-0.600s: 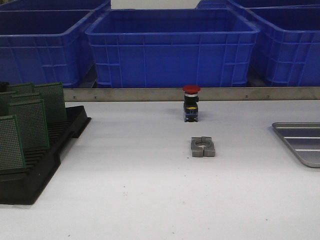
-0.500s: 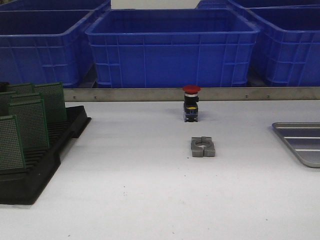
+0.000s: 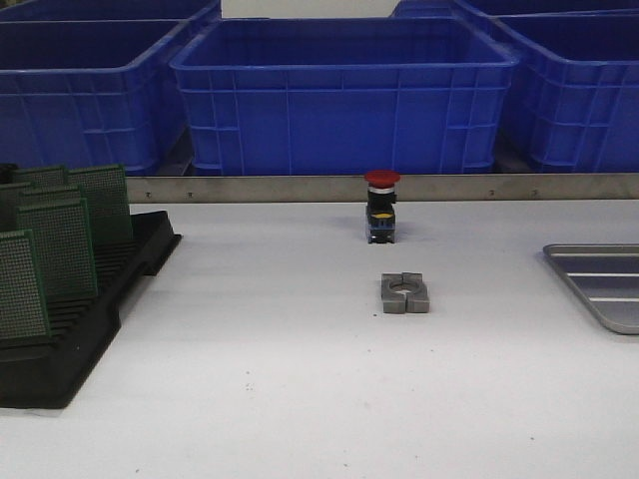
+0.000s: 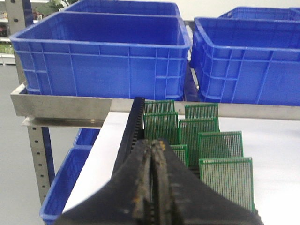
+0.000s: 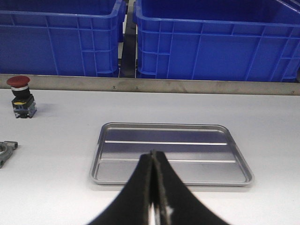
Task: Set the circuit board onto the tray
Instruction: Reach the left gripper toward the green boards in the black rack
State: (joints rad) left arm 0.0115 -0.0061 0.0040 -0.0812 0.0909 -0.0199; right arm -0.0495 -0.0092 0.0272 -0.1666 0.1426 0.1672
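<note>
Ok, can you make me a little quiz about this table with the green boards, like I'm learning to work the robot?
1. True or false: the tray already has a circuit board on it.
2. Where do the green circuit boards stand?
A. in a blue bin
B. in the black slotted rack
C. flat on the table
3. Fill in: the push button has a ___ cap.

Key:
1. False, its ribbed floor is bare.
2. B
3. red

Bonus fact: the left hand and the right hand are both shut and hold nothing.
</note>
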